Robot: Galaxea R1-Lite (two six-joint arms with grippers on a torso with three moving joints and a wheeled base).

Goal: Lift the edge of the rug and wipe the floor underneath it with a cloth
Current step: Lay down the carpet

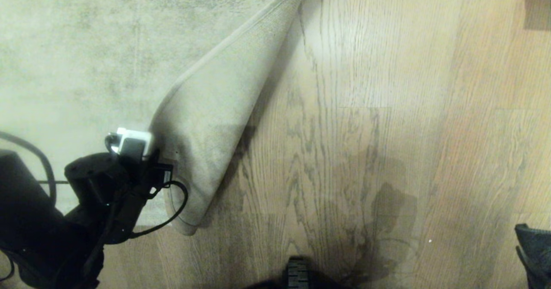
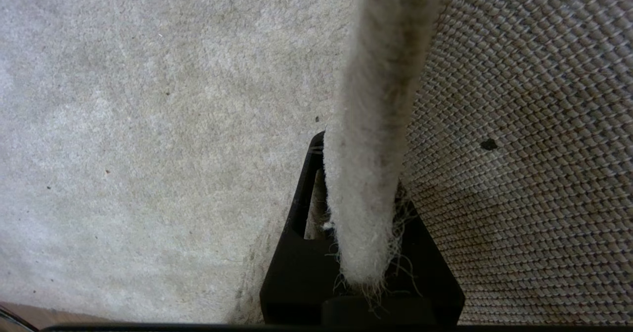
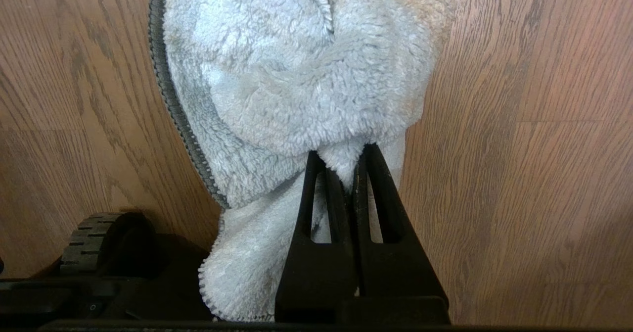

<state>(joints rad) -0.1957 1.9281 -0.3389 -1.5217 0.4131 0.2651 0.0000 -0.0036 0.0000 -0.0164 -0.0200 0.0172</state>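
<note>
The rug edge (image 1: pixel 206 121) is lifted and folded back, so its tan woven backing faces up above the floor (image 1: pixel 366 108). My left gripper (image 1: pixel 160 162) is at the lower left and is shut on the fuzzy hem (image 2: pixel 368 173), with backing (image 2: pixel 519 173) on one side and pile (image 2: pixel 148 124) on the other. My right gripper (image 3: pixel 341 160) is shut on a fold of the pale blue-white cloth (image 3: pixel 306 74), which hangs bunched over the wooden planks (image 3: pixel 519 149). In the head view only a dark part of the right arm (image 1: pixel 533 250) shows at the lower right edge, and the cloth is out of sight there.
The flat rug (image 1: pixel 77 43) fills the upper left. A black wheel of my base (image 1: pixel 298 274) shows at the bottom centre, and again (image 3: pixel 94 238) close beside the hanging cloth. A dark object (image 1: pixel 538 4) sits at the top right corner.
</note>
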